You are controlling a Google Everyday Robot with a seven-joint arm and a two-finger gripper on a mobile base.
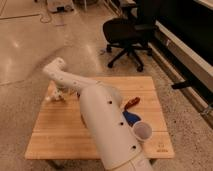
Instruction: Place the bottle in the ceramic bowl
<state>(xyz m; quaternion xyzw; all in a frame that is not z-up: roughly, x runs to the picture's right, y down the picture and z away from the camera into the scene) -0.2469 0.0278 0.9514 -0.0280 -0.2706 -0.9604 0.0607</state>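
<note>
Camera view: tool [56,94] at the far-left edge of the bench [55,135], beside what I take for the bottle [49,98]; its grip I cannot tell. The ceramic bowl is hidden, likely rightward behind my arm [105,125]

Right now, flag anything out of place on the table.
Nothing looks spilled or damaged. The cup sits by the blue and red object. The tool is at the table's far left edge; the arm hides the bowl.

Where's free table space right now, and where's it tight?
Table: bare near-left, between arm and left edge; bare far-right corner behind red object. Tight beside arm: blue object, cup. Gripper at far-left edge.
</note>
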